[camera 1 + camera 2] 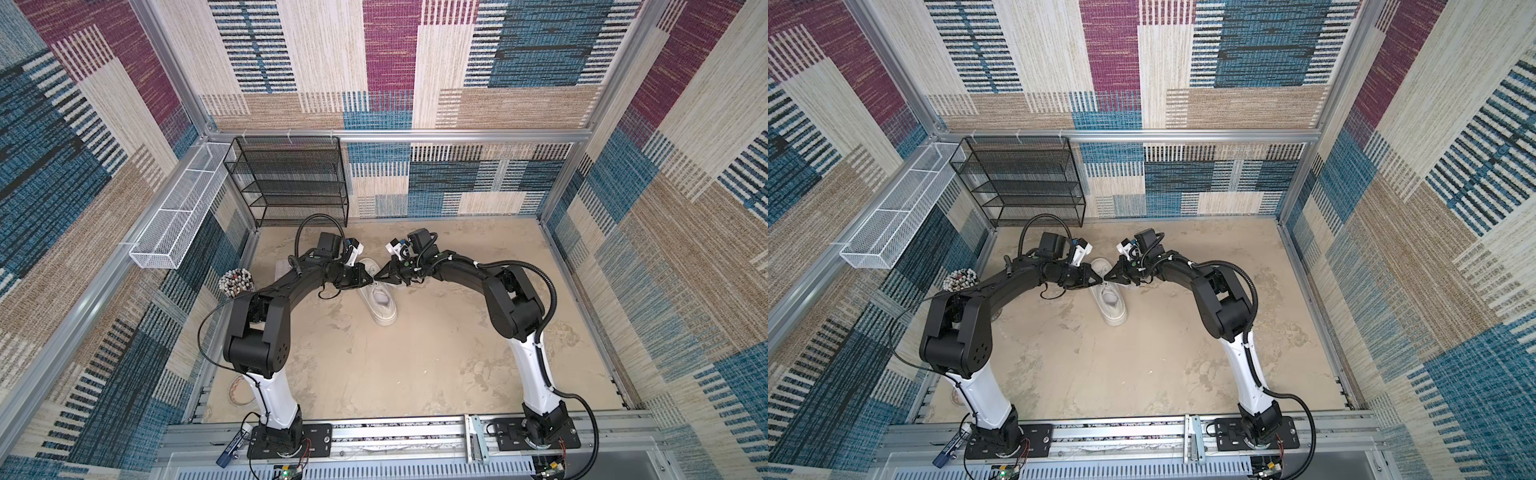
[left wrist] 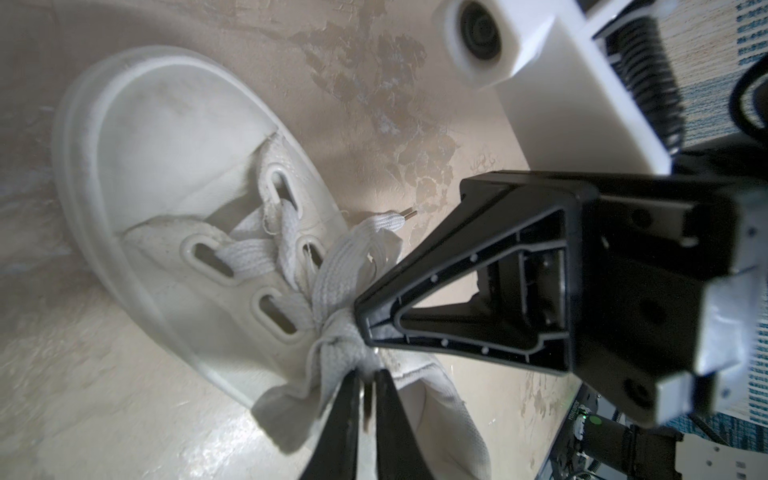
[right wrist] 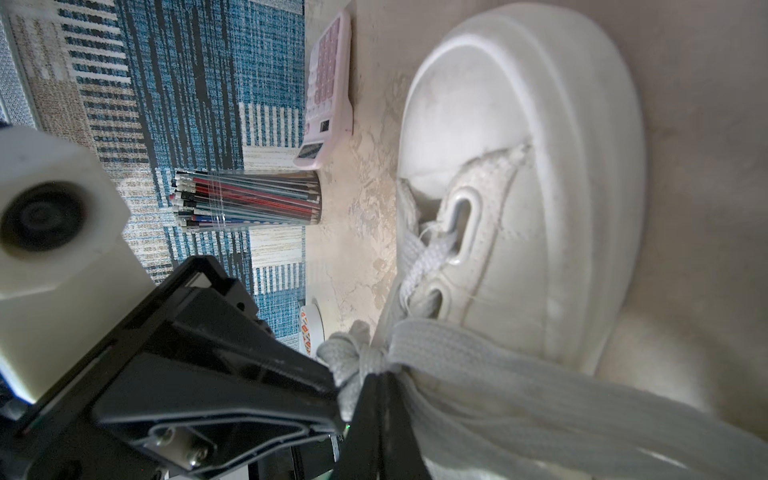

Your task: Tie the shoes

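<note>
Showing, in both top views, the sneaker (image 1: 381,305) lying on the counter (image 1: 415,365) slightly toward 12 o'clock of centre, toe pointing near 11 o'clock. Showing also the left end effector (image 1: 367,279) and right end effector (image 1: 377,277) meeting tip to tip above it.

Showing, in the left wrist view, both clamping tight on the bunched laces (image 2: 336,270).

Showing, in the right wrist view, both pinching what is probably the knot, blurring close up.

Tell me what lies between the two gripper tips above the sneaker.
Only the bunched laces: the left gripper and right gripper both pinch that bundle. Both wrist views show it.
</note>
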Available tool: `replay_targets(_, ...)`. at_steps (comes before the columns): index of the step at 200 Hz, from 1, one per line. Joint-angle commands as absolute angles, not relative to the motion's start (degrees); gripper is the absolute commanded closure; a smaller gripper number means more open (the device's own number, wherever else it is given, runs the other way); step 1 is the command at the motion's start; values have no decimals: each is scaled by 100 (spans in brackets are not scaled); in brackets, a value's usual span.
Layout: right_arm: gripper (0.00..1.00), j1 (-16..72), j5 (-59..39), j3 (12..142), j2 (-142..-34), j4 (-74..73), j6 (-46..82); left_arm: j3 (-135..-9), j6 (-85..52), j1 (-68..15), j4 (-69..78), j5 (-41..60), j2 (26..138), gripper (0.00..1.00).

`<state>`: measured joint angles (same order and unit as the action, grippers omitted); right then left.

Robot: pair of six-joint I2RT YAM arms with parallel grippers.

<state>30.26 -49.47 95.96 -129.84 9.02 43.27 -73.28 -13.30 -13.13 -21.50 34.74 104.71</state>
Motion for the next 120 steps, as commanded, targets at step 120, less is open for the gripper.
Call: replay_targets(120,93,3032,-4921,9587,-12990,816,4298,-7194,-905,-1319,-3153,2826,10024,100)
